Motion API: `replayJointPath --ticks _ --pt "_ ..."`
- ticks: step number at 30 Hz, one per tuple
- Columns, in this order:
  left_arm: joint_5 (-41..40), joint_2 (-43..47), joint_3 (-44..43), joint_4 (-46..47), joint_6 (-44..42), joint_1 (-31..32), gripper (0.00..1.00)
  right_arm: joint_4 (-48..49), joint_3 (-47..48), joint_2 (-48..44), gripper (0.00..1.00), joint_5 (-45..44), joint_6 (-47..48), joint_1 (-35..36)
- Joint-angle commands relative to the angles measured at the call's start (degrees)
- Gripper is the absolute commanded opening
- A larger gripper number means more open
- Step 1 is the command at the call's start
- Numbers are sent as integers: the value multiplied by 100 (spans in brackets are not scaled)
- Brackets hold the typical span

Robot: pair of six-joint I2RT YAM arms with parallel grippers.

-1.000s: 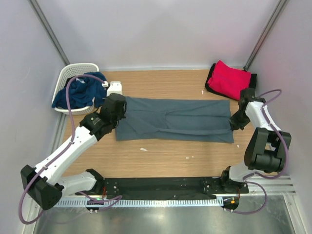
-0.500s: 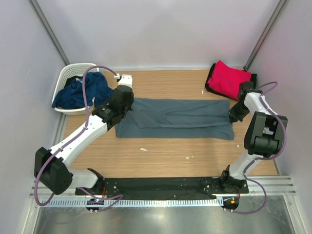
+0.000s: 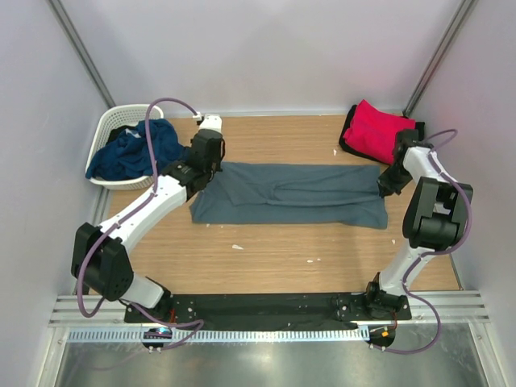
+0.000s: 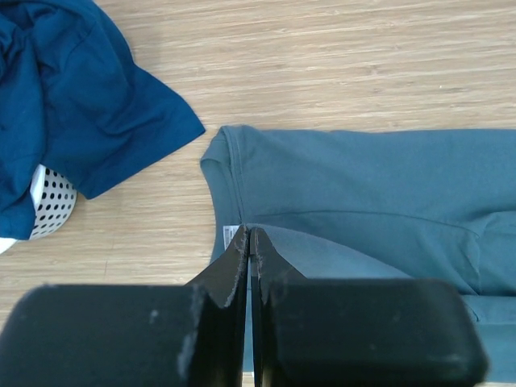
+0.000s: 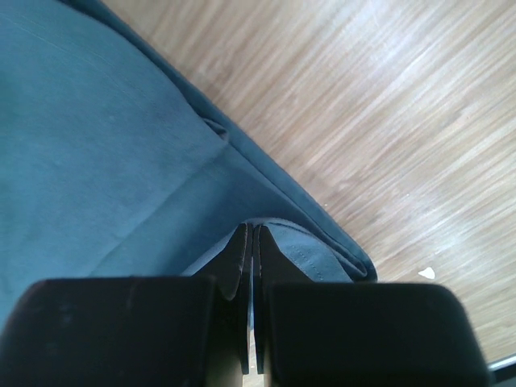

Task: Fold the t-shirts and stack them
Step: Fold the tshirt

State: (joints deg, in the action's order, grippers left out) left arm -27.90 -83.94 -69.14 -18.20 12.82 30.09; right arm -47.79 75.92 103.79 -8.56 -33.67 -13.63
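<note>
A slate grey-blue t-shirt [image 3: 290,193] lies as a long band across the middle of the table, its near part folded over itself. My left gripper [image 3: 203,177] is shut on a raised fold at its collar end [image 4: 248,234], beside the white label. Over at the hem end, my right gripper [image 3: 385,187] is shut on a pinched fold of the same shirt [image 5: 251,230]. A bright red t-shirt [image 3: 379,133] sits folded on a black one [image 3: 348,135] at the back right. The navy blue t-shirt [image 3: 133,149] spills out of the basket [image 4: 64,89].
A white lattice basket [image 3: 109,125] stands at the back left, its rim showing in the left wrist view [image 4: 52,205]. Small white scraps [image 3: 237,247] lie on the wooden table [image 3: 274,250] in front of the shirt. Walls close in on both sides.
Both grippers have carried the shirt's near edge away from the bases toward the back of the table. The shirt now lies as a narrower band.
</note>
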Motion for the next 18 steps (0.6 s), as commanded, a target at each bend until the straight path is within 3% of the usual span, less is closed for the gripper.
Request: replayJointPath --ticks 1,18 --pt "21 9 -275 395 -60 -90 0 130 362 1 1 -23 36 -26" --pt "153 -570 -363 730 -148 -310 0 411 441 528 1 -32 -34 -26"
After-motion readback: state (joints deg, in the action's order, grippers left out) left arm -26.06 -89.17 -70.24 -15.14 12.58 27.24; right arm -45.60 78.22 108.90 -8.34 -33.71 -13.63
